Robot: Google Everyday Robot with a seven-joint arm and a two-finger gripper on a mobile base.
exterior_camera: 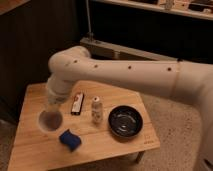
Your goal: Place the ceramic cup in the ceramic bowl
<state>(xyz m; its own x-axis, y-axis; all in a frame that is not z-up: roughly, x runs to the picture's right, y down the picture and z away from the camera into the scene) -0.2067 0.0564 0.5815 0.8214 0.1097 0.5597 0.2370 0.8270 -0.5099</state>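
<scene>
The ceramic cup (51,120), white with a wide round rim, hangs over the left part of the wooden table (35,97), its opening facing the camera. My gripper (54,106) sits right above the cup at the end of the white arm (125,75) and is shut on the cup's rim. The ceramic bowl (125,121), shallow, black and glossy, stands on the right side of the table, well to the right of the cup.
A small white shaker (96,110) stands between cup and bowl. A black-edged white flat bar (76,104) lies behind the cup, and a blue object (70,139) lies near the front edge. Dark shelving rises behind the table.
</scene>
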